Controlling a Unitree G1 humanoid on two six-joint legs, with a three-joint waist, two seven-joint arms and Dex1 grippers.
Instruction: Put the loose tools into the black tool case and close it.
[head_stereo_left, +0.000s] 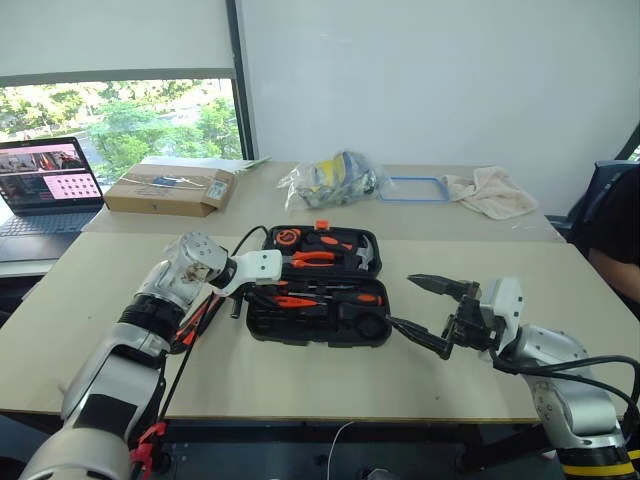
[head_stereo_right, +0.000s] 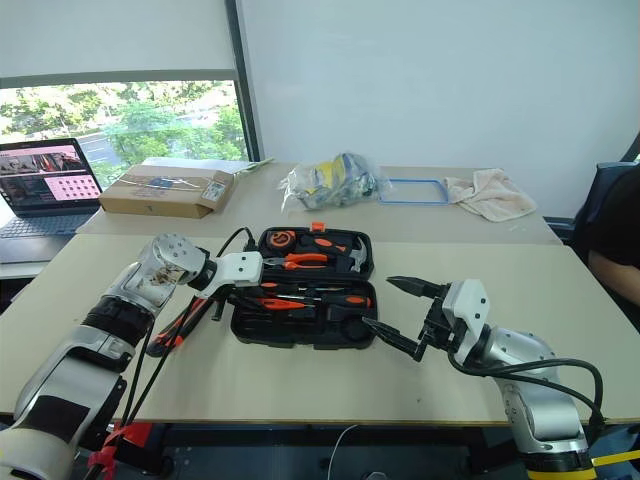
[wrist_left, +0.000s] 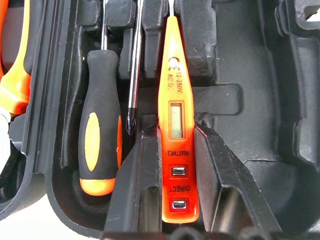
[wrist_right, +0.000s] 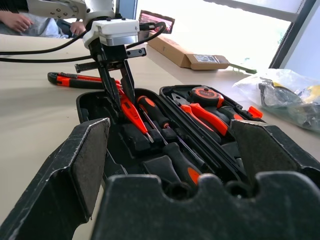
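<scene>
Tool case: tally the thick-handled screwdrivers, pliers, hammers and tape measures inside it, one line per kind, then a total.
Thick-handled screwdrivers: 2
Pliers: 1
Hammers: 1
Tape measures: 1
Total: 5

Tool case (wrist_left: 260, 100) matt black plastic; tester screwdriver (wrist_left: 176, 120) glossy orange plastic; box (head_stereo_left: 165, 190) brown cardboard.
</scene>
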